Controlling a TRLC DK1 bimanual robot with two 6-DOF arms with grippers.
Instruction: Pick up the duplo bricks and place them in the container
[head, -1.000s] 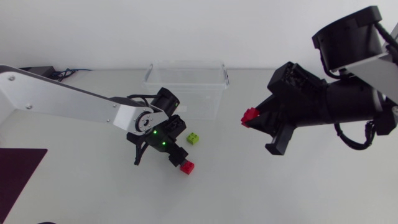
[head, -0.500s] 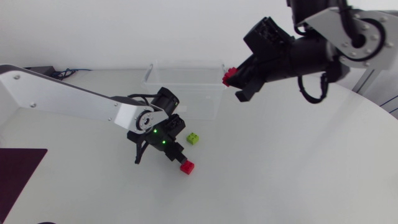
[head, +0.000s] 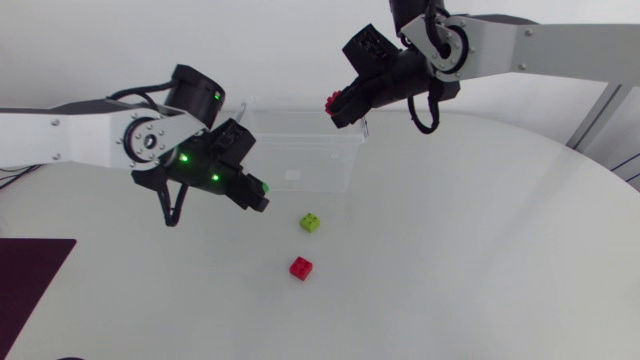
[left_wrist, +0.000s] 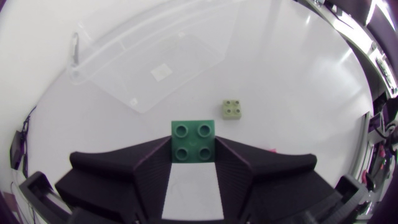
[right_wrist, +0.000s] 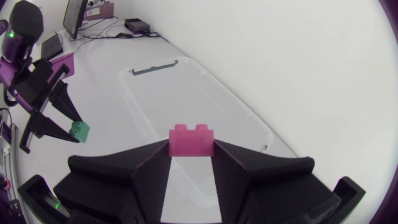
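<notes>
1. Two end effectors are loaded. The left end effector (left_wrist: 194, 149) is clamped on a dark green brick (left_wrist: 194, 134), and the right end effector (right_wrist: 191, 149) on a red brick (right_wrist: 191, 138). Each brick is pinched at the fingertips.
2. Over the last second the left one has lifted off the desk (head: 480, 260), away from its low spot by the loose bricks. It now hangs beside the container (head: 300, 150), not yet over it.
3. The right arm has swung much further, from out at the right of the desk to the container's far right corner. Its brick looks to be about over the rim.
4. The container is clear plastic, and I can see no brick inside it.
5. A lime brick (head: 311, 222) and a second red brick (head: 300, 267) lie apart on the desk in front of the container, unmoved.
6. My reading is that both arms are mid-carry, with the right closest to dropping. After that, two picks remain.
</notes>
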